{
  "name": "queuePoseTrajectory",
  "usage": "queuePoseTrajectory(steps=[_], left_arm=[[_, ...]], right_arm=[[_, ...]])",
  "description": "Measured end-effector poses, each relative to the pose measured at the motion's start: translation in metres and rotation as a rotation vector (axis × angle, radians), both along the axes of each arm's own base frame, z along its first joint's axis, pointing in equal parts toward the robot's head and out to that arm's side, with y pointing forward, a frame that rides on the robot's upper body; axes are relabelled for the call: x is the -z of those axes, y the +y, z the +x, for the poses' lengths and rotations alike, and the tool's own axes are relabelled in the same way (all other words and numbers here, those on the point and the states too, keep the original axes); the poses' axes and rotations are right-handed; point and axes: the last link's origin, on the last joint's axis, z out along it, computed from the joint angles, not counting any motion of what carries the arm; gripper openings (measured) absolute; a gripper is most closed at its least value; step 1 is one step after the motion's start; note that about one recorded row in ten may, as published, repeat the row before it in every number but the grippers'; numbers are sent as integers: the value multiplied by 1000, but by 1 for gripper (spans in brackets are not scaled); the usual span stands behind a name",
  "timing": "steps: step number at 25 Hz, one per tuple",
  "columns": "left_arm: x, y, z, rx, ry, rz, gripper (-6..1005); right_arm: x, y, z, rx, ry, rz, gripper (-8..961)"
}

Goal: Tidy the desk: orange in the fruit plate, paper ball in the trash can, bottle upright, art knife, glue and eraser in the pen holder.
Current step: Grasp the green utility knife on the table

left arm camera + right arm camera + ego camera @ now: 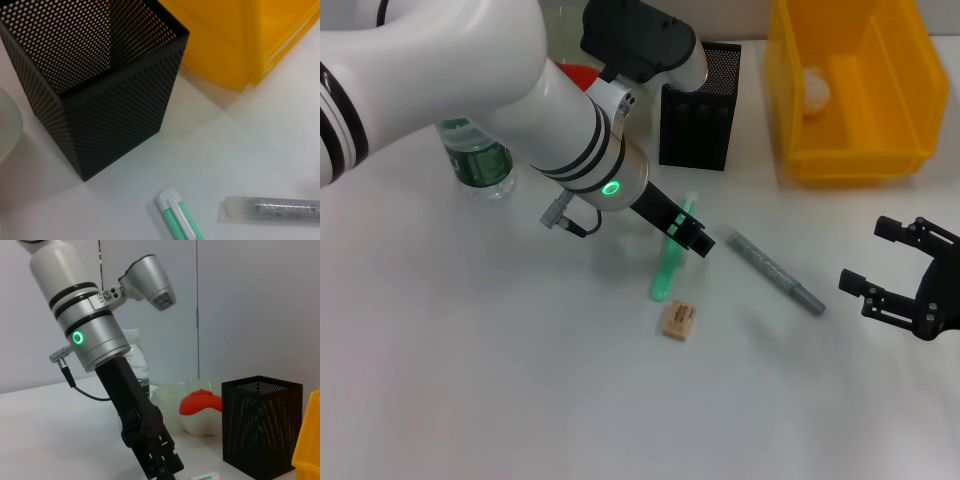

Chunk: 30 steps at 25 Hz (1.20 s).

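Note:
My left gripper hangs low over the upper half of the green and white art knife, which lies flat on the table; the knife also shows in the left wrist view. The grey glue stick lies to its right and the tan eraser just in front of it. The black mesh pen holder stands behind them. The orange sits in the pale-green fruit plate. The paper ball lies in the yellow trash can. The bottle stands upright at the left. My right gripper is open and empty at the right.
The left arm's white forearm covers much of the back left and hides most of the fruit plate in the head view. White tabletop stretches across the front. The trash can stands close beside the pen holder.

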Motion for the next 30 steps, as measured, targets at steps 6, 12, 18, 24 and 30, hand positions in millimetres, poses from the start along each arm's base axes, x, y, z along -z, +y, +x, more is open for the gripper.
queuePoseTrajectory(steps=[6, 12, 18, 24, 30], left_arm=[[0, 0, -3, -6, -5, 2, 625], [2, -1, -7, -8, 2, 3, 622], [2, -2, -8, -9, 4, 2, 619], [4, -4, -12, -8, 9, 1, 616], [5, -6, -12, 1, 15, -5, 554]], right_arm=[[-1, 0, 0, 0, 1, 3, 805], [-1, 1, -1, -2, 2, 4, 804], [-1, 2, -1, -3, 2, 5, 804], [0, 3, -3, -7, 5, 2, 804], [0, 4, -3, -6, 8, 1, 804]])
